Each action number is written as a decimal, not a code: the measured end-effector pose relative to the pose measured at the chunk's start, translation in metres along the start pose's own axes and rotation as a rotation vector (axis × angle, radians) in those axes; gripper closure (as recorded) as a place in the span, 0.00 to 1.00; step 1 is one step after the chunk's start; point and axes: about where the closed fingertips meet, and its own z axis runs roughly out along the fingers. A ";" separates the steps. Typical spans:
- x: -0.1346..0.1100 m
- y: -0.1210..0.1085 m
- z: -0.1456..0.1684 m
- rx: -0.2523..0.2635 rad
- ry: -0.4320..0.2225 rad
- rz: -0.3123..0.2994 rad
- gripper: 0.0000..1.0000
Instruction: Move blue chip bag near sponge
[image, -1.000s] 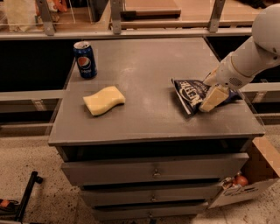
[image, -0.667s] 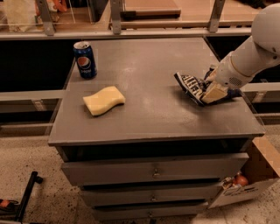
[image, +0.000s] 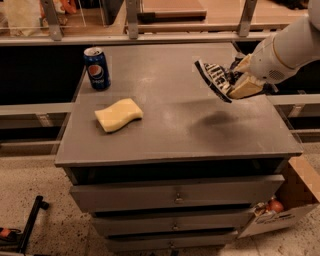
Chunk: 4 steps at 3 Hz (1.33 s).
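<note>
The blue chip bag, dark navy with white lettering, hangs tilted in the air above the right part of the grey cabinet top. My gripper is shut on its middle and holds it clear of the surface; its shadow falls on the top below. The pale yellow sponge lies flat on the left part of the top, well apart from the bag and the gripper.
A blue Pepsi can stands upright at the back left, behind the sponge. The cabinet has drawers below. A cardboard box sits on the floor at the right. Rails and shelving run behind the cabinet.
The gripper has lifted the chip bag off the cabinet top and carried it up; the bag now hangs tilted in the air. Sponge and can have not moved.
</note>
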 end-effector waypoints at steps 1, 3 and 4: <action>-0.035 -0.004 -0.019 0.038 -0.063 -0.083 1.00; -0.113 0.006 -0.013 0.002 -0.190 -0.250 1.00; -0.143 0.014 -0.008 -0.023 -0.242 -0.307 1.00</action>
